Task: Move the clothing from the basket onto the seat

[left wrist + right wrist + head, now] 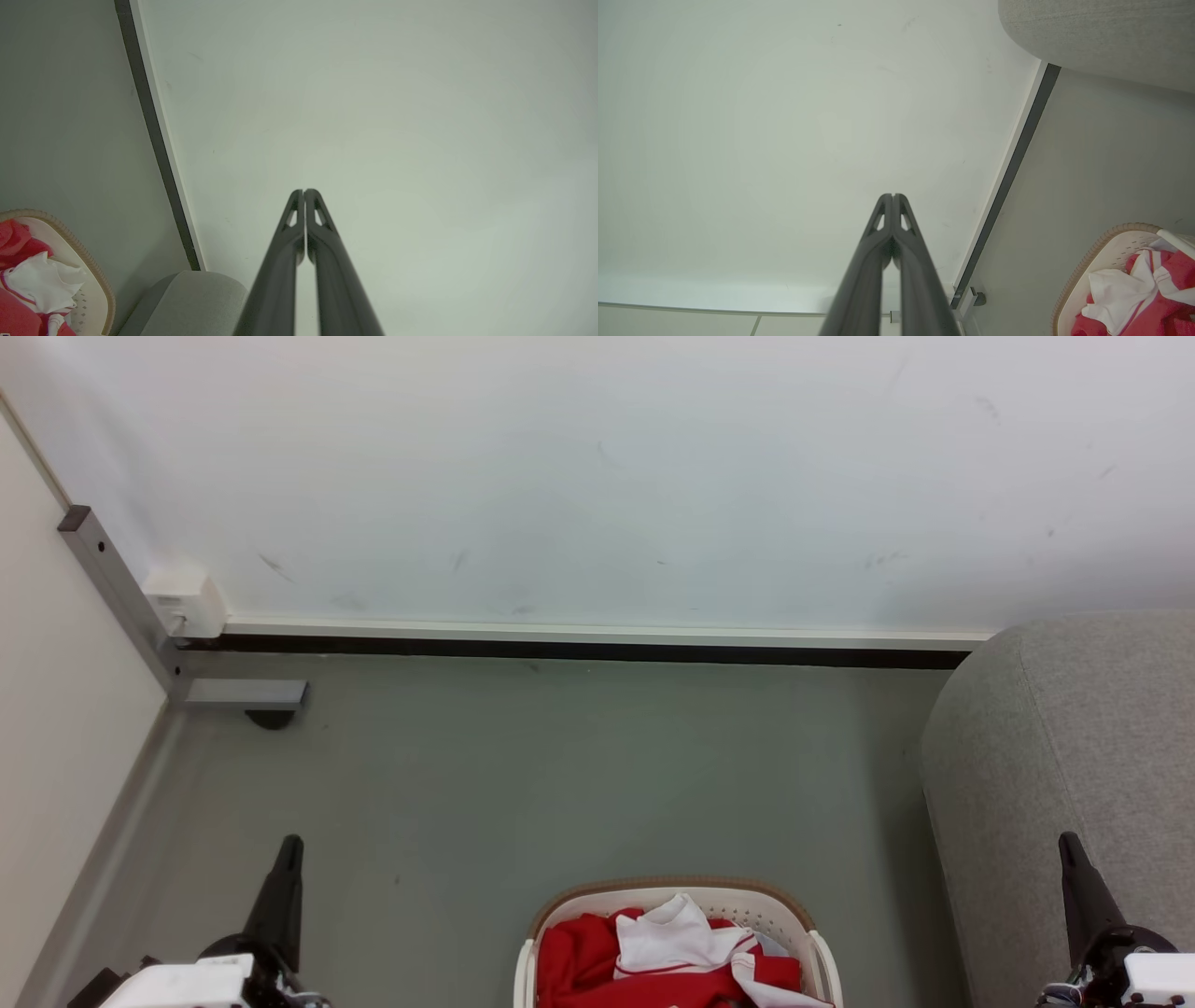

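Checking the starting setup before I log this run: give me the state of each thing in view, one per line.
left hand, shut, holding nothing
right hand, shut, holding nothing
clothing, bunched up inside the basket, neither hand touching it
basket, upright, clothing inside
seat, no clothing on the part in view
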